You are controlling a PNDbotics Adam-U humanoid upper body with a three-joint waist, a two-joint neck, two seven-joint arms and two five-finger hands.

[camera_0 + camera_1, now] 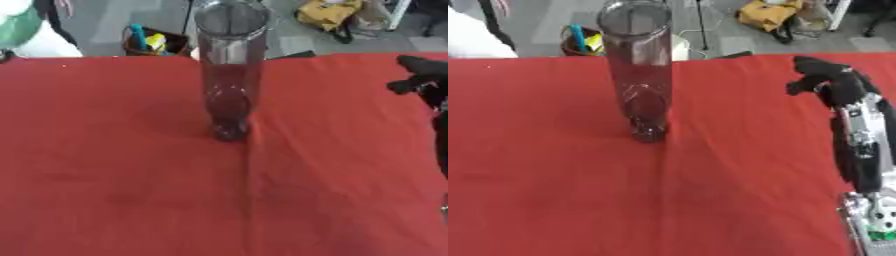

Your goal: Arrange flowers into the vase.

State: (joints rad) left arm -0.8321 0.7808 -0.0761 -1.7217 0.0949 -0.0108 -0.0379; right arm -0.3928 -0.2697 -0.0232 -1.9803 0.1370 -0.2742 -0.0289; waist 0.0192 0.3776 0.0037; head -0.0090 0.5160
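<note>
A tall clear vase [636, 70] stood upright near the middle of a table [553, 190] covered in a red cloth, a little toward the far edge. It was a narrow cylinder, open at the top, with a tint that looked dark against the cloth. It held nothing: no flowers showed in it, and none lay anywhere on the table.

The vase appeared to be glass or hard plastic, so it was probably stiff, smooth and rather slippery, and breakable if it was glass. Being tall on a small base, it would likely tip at a sideways knock near the rim. The safest place to steady it would be low on the body, with the fingers wrapped around the cylinder; stems would best go straight down through the mouth.

The right hand [820, 77], black, hung over the table's right side, well apart from the vase, at about the level of its middle. Its fingers [796, 88] were fairly open, pointing sideways toward the vase, and held nothing. Behind it the forearm [859, 145], black and silver, ran down to the lower right corner. The left hand was not visible in either view.

Beyond the table's far edge lay a grey floor with a basket [579, 42] of coloured items and a yellow bag [767, 15].
</note>
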